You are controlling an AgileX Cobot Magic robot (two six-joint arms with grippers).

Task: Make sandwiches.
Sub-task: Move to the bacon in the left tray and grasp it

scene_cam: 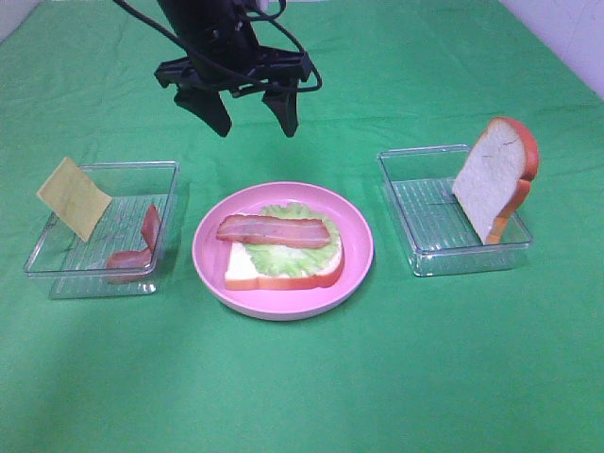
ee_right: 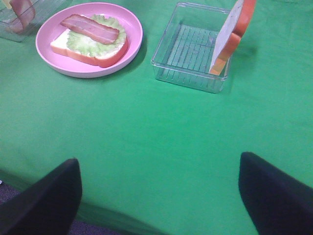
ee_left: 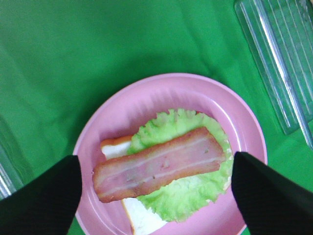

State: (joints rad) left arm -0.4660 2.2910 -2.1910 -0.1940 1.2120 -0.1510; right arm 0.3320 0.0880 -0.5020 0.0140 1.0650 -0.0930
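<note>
The whole table (scene_cam: 302, 396) is overlooked from high up. The plate (scene_cam: 208, 264) is seen close from above by the left wrist camera, and slantwise from farther off by the right.

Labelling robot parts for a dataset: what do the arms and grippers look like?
The left gripper is matte black: two tapered, wedge-like fingers on a wide crossbar, under a black arm with thin black cables looping beside it. Of the right gripper only two dark, rounded fingertips show. No markings visible.
</note>
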